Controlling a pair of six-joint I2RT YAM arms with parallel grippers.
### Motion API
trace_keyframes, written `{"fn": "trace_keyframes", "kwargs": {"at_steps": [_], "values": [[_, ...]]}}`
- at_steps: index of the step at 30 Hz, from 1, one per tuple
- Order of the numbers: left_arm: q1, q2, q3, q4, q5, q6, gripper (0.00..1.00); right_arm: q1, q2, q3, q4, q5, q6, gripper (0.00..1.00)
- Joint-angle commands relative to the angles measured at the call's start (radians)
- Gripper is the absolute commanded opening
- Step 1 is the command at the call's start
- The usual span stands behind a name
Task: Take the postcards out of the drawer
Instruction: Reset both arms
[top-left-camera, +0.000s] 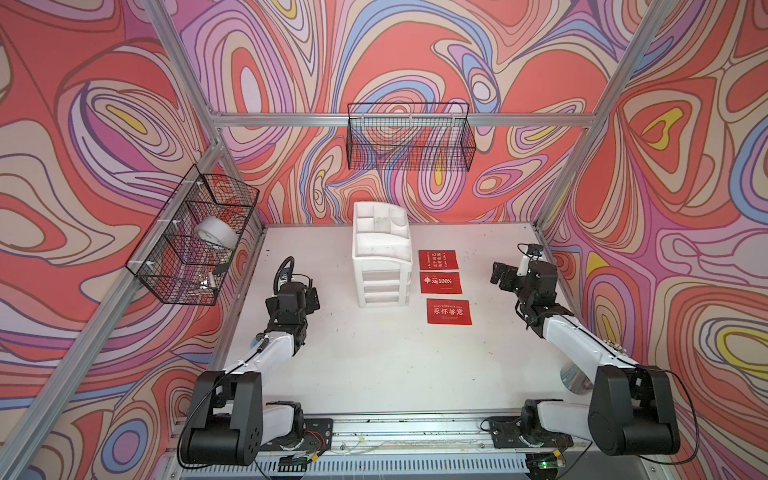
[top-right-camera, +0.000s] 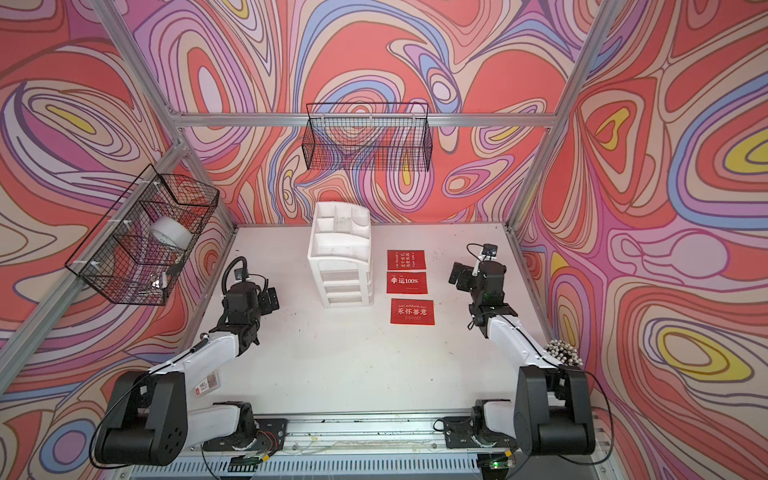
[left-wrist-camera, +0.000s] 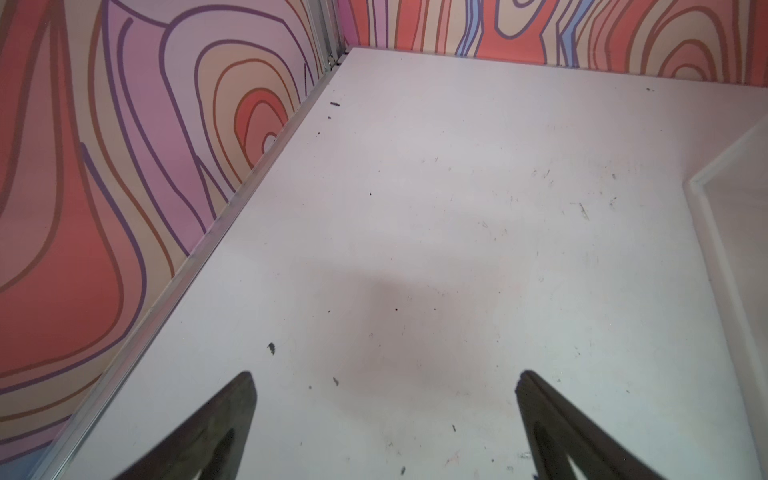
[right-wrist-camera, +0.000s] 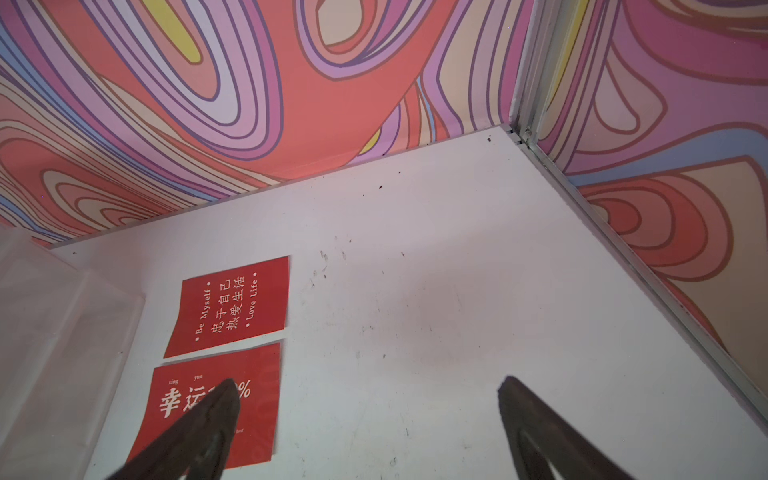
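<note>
Right wrist view: the right claw gapes wide and empty above the white tabletop. In a top view, three flat red rectangular postcards lie between that claw and the white plastic drawer unit. The left claw gapes empty too.

Both top views are mounted high above the front edge of the bench, looking steeply down toward the back wall and covering the whole bench and the drawer unit. The left wrist view sits close over the bench, facing its far left corner past the left fingers. The right wrist view faces the far right corner past the right fingers; it shares the postcards with the top views.
</note>
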Motion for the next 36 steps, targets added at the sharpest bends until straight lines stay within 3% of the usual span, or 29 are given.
{"fn": "trace_keyframes", "kwargs": {"at_steps": [1, 18, 20, 30, 36], "values": [[0.007, 0.041, -0.036, 0.207, 0.020, 0.046, 1.00, -0.006, 0.017, -0.044, 0.152, 0.023, -0.027, 0.98], [0.007, 0.090, -0.143, 0.452, 0.159, 0.106, 1.00, -0.011, 0.115, -0.192, 0.486, -0.012, -0.075, 0.98], [0.007, 0.099, -0.153, 0.483, 0.200, 0.120, 1.00, -0.014, 0.121, -0.234, 0.592, -0.028, -0.073, 0.98], [0.007, 0.112, -0.167, 0.526, 0.258, 0.140, 1.00, -0.025, 0.082, -0.264, 0.558, -0.073, -0.079, 0.98], [0.008, 0.126, -0.169, 0.541, 0.294, 0.151, 1.00, -0.024, 0.156, -0.272, 0.604, -0.082, -0.095, 0.98]]}}
